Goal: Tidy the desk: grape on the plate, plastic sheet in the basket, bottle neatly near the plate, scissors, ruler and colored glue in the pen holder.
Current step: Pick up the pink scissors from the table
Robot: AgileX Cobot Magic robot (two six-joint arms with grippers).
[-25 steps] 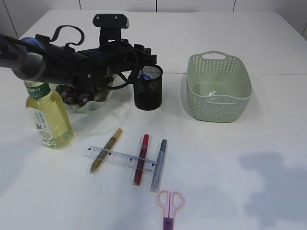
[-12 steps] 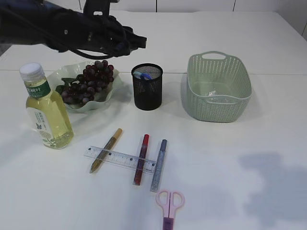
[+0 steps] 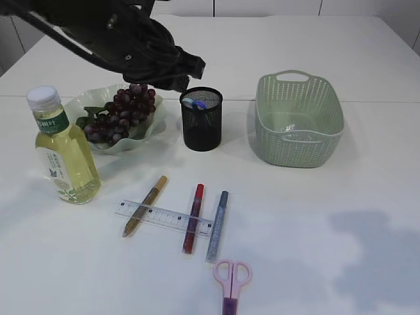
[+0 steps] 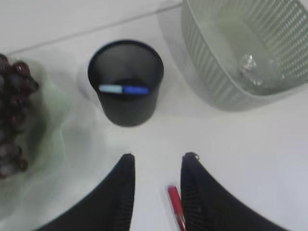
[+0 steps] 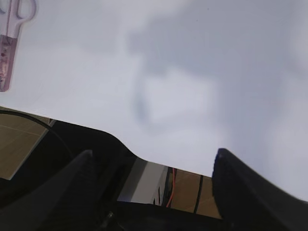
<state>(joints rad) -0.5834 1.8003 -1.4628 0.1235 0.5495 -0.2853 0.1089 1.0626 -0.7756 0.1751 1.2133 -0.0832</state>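
Observation:
The grape (image 3: 125, 110) lies on the pale green plate (image 3: 152, 128), with the bottle (image 3: 63, 152) upright to its left. The black mesh pen holder (image 3: 202, 119) holds one blue colored glue (image 4: 124, 89). Gold (image 3: 146, 205), red (image 3: 193, 217) and silver (image 3: 217, 225) glue pens lie across the clear ruler (image 3: 164, 218). Pink scissors (image 3: 231, 279) lie near the front edge. The plastic sheet (image 4: 251, 66) is crumpled in the basket (image 3: 300, 131). My left gripper (image 3: 190, 69) hovers open above the holder with nothing between its fingers (image 4: 126, 192). My right gripper (image 5: 154, 154) is open and empty off the table's edge.
The scissors (image 5: 12, 29) show at the top left of the right wrist view, and the table's edge runs under that gripper. The red glue pen (image 4: 176, 208) lies on the table far below the left gripper.
My left arm rose from low over the plate and pen holder to above them, then shifted slightly right and down. The objects on the table have not moved.

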